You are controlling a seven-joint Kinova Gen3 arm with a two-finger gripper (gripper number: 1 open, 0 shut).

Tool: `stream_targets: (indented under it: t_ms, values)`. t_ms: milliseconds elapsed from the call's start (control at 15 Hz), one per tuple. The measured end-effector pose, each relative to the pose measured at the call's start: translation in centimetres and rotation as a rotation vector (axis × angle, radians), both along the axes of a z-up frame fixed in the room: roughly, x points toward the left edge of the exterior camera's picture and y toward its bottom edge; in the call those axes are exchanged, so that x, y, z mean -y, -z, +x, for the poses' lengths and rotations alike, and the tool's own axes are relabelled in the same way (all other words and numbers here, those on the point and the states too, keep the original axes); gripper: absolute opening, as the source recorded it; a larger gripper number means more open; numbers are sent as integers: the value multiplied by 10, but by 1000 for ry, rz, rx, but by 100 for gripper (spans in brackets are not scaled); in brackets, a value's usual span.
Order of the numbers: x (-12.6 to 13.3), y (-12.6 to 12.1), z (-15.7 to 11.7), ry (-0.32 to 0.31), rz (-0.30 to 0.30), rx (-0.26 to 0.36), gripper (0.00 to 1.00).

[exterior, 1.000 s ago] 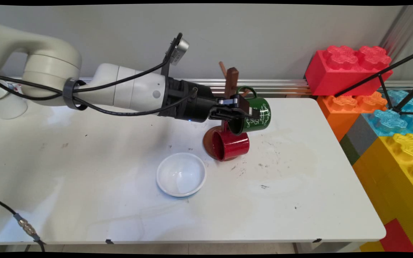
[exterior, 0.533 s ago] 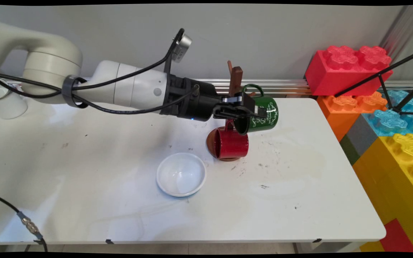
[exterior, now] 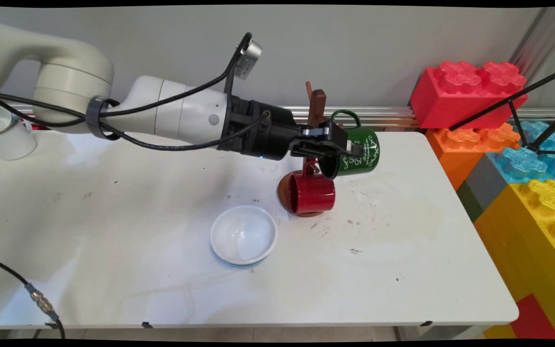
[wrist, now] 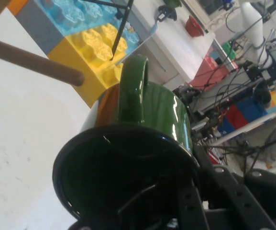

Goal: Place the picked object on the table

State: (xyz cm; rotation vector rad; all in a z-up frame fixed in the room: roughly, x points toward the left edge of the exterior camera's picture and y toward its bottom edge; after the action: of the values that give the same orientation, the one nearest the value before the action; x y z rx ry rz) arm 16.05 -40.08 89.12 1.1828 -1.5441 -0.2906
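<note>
the green mug (exterior: 357, 155) is off the table, held in the air on its side just beside the wooden mug tree (exterior: 317, 107), its mouth facing the arm and its handle pointing up. the gripper (exterior: 339, 150) is clamped on the mug's rim, one finger inside the cup and the other on the outer wall with the white lettering. in the hand view the same green mug (wrist: 142, 143) fills the lower half, its handle loop standing up and free, and one bare wooden peg (wrist: 32, 61) of the tree juts in from the left, near the handle but apart from it.

so the mug hangs on no peg and rests on nothing; only the grip carries it. whether it is on its way to the tree or away from it cannot be read from this moment.

a red mug (exterior: 312, 193) hangs lower on the tree, also on its side with its mouth toward the arm, over the tree's round brown base (exterior: 284, 191). a white bowl (exterior: 244, 234) sits upright on the white table (exterior: 113, 231), in front of the tree and well apart from the green mug. a white cup (exterior: 2, 132) stands at the far left edge. big toy bricks (exterior: 465, 91) in red, orange, blue and yellow are stacked beyond the table's right end, with a black tripod leg (exterior: 508, 99) crossing them.
</note>
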Motion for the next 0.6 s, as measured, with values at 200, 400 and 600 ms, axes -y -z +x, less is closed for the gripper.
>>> stream_targets:
  t_ms: [200,400,600]
  values:
    - [-3,-6,0,30,-2,22,0]
    - [-7,-14,1,59,2,48,0]
    - [-13,-22,3,90,8,92,0]
